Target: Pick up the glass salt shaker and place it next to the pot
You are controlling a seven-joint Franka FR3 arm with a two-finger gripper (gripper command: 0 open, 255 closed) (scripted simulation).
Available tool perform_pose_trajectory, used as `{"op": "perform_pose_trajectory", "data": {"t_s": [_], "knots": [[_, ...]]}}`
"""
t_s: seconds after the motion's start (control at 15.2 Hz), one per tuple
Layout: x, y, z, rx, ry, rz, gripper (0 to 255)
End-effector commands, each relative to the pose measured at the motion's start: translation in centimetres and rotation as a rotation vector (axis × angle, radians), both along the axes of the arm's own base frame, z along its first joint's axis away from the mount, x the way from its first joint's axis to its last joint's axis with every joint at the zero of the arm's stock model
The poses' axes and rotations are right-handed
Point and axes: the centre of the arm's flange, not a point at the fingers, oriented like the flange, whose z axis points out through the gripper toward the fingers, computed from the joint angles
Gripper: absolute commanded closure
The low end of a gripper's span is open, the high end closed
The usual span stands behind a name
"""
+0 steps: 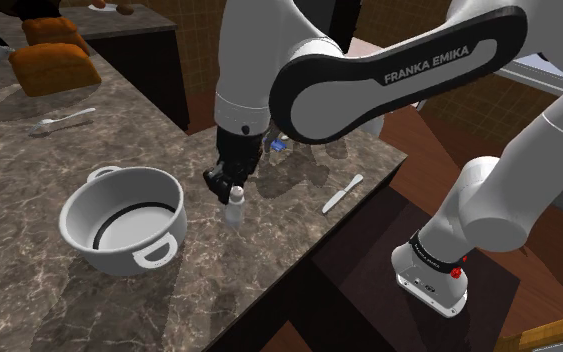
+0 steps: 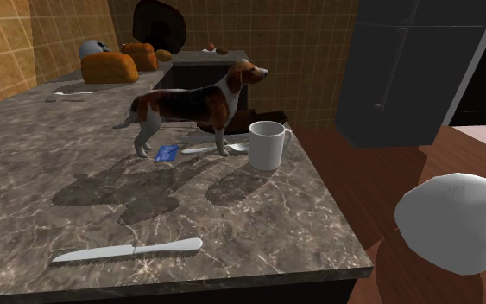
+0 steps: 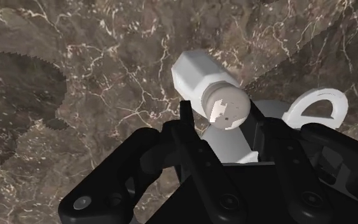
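Little of the task can be ticked off with confidence. Small pale salt shaker with a rounded white cap (image 1: pixel 235 207) stands upright on the dark marbled stone table (image 1: pixel 169 130), base down, not lifted. Round white two-handled pot (image 1: pixel 94 250) sits to the shoulder view's left of it, near but not touching, with a strip of bare table between them. All-black two-finger hand (image 1: pixel 227 180) hangs directly over the shaker, down at cap level. Wrist view: the white cap sits right in front of the hand, with one pot handle showing just beyond. Whether the hand has closed on the cap or merely stands around it, I cannot tell; the contact is lost against the black of the hand itself.

Judgement: two readings fit. Either the grasp is being made, and lift, carry and set-down are all left. Or the shaker already stands at its spot beside the pot, and only let-go and retreat remain. Its nearness to the pot leans toward the second, not firmly. White table knife (image 1: pixel 342 193) lies well apart, toward the shoulder view's right, and has no part in this.
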Motion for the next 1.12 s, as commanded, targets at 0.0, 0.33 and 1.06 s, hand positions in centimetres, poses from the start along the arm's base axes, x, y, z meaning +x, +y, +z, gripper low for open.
{"op": "perform_pose_trajectory", "data": {"t_s": [0.0, 0.33, 1.06], "knots": [[0.0, 0.0, -1.1, 0.000, 0.000, 0.000, 255], [0.0, 0.0, -3.7, 0.000, 0.000, 0.000, 255], [0.0, 0.0, -9.1, 0.000, 0.000, 0.000, 255]]}}
